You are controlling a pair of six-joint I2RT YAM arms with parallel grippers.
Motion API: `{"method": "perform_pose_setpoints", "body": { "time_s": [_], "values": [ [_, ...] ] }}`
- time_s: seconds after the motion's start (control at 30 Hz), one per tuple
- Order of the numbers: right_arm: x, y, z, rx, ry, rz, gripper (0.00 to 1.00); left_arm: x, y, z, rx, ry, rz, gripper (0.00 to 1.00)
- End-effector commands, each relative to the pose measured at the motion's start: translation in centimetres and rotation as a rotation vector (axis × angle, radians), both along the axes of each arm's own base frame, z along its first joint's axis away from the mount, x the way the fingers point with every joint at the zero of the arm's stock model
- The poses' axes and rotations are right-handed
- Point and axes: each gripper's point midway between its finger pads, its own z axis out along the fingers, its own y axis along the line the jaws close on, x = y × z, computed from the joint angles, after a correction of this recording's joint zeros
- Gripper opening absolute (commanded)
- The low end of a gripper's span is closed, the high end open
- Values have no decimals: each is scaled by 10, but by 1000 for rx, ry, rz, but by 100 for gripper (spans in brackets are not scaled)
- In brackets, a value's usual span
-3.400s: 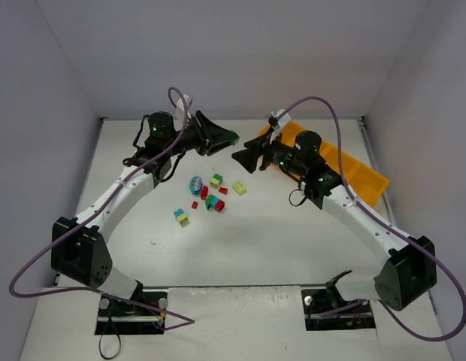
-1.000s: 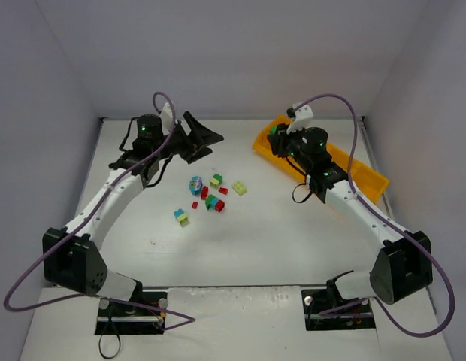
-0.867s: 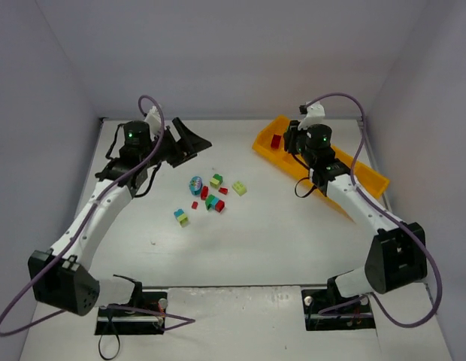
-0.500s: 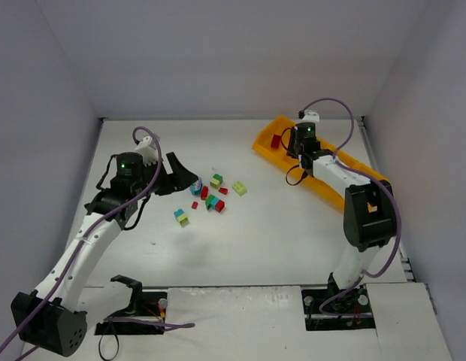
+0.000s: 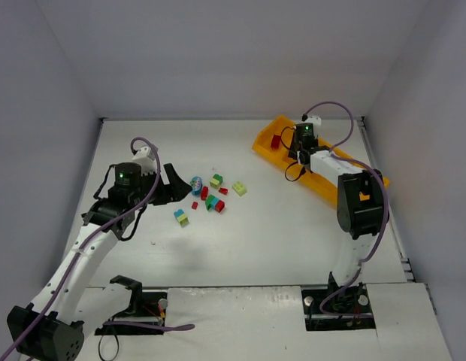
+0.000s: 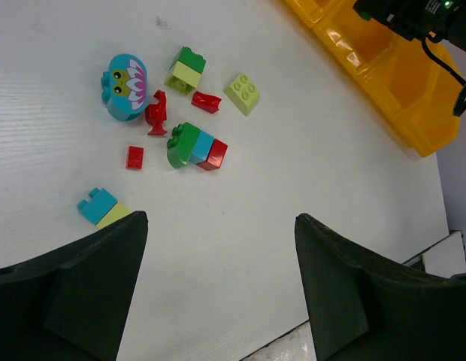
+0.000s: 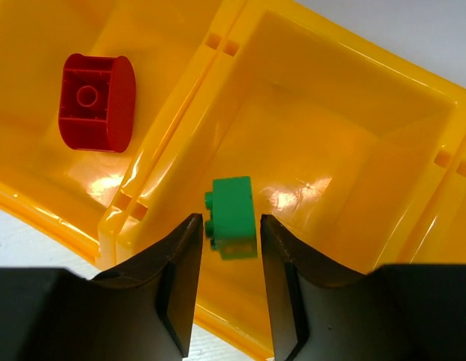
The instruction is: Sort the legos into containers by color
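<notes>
The legos lie in a loose cluster on the white table: a green, teal and red row (image 6: 195,146), a teal and yellow-green pair (image 6: 104,208), a yellow-green brick (image 6: 242,92), small red ones (image 6: 134,156) and a green-topped brick (image 6: 186,68). My left gripper (image 6: 220,218) hangs open over bare table just near of them. The containers are compartments of one orange-yellow tray (image 7: 184,113). Over its second compartment my right gripper (image 7: 230,219) stands slightly open. A green brick (image 7: 233,210) is loose below its fingers. A red brick (image 7: 95,92) lies in the end compartment.
A teal round piece with a flower face (image 6: 125,85) sits at the left of the cluster. The tray (image 5: 368,180) runs diagonally toward the right wall. Grey walls enclose the table on three sides. The right arm is folded steeply over the tray.
The left arm has drawn back toward the near left, away from the tray. The right gripper has settled over the second compartment and its jaws have parted from the green brick.
</notes>
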Motion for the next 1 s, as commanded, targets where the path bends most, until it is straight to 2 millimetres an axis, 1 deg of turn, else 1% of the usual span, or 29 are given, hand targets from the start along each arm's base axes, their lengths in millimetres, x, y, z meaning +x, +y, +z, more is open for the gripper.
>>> {"method": "perform_pose_setpoints", "body": {
  "time_s": [0.0, 0.03, 0.07, 0.17, 0.27, 0.3, 0.37, 0.4, 0.47, 0.5, 0.57, 0.6, 0.67, 0.7, 0.73, 0.77, 0.8, 0.87, 0.9, 0.93, 0.97],
  "values": [
    [21, -6, 32, 5, -88, -35, 34, 4, 3, 9, 13, -48, 9, 73],
    [22, -7, 30, 5, -84, -35, 39, 5, 3, 8, 16, -48, 8, 73],
    [22, -7, 30, 10, -80, -31, 41, 5, 3, 7, 18, -46, 9, 73],
    [24, -8, 35, 12, -89, -32, 42, 7, 3, 5, 22, -39, 10, 73],
    [25, -6, 44, 18, -105, -23, 43, 8, 4, 3, 27, -34, 15, 73],
    [24, -3, 53, 28, -122, -13, 43, 9, 4, 2, 29, -32, 14, 73],
    [22, 0, 63, 43, -138, 3, 43, 9, 4, -1, 34, -28, 15, 72],
    [20, 5, 76, 61, -160, 27, 43, 10, 4, -3, 40, -23, 16, 73],
    [16, 12, 89, 77, -181, 62, 43, 11, 6, -6, 48, -16, 22, 73],
    [12, 16, 104, 80, -208, 88, 43, 12, 6, -9, 53, -6, 26, 72],
    [5, 30, 115, 96, -224, 152, 43, 13, 7, -14, 61, 7, 34, 73],
    [-2, 41, 130, 99, -248, 191, 43, 15, 7, -16, 63, 16, 36, 73],
    [-10, 56, 140, 70, -267, 263, 44, 16, 8, -20, 69, 24, 43, 73],
    [-19, 73, 147, 59, -279, 316, 47, 17, 8, -22, 72, 30, 48, 73],
    [-24, 84, 149, 35, -284, 376, 48, 19, 8, -22, 73, 32, 51, 73],
    [-29, 95, 151, 33, -286, 424, 50, 19, 9, -23, 75, 34, 53, 73],
    [-40, 116, 148, 39, -279, 526, 56, 21, 8, -23, 74, 35, 51, 73],
    [-48, 133, 147, 41, -277, 599, 57, 21, 7, -22, 70, 35, 48, 73],
    [-53, 141, 140, 39, -262, 632, 61, 21, 6, -22, 68, 32, 45, 73],
    [-58, 151, 135, 40, -249, 669, 61, 21, 5, -21, 63, 32, 41, 73],
    [-61, 157, 131, 39, -237, 693, 62, 21, 5, -20, 59, 31, 39, 73]
  ]
}}
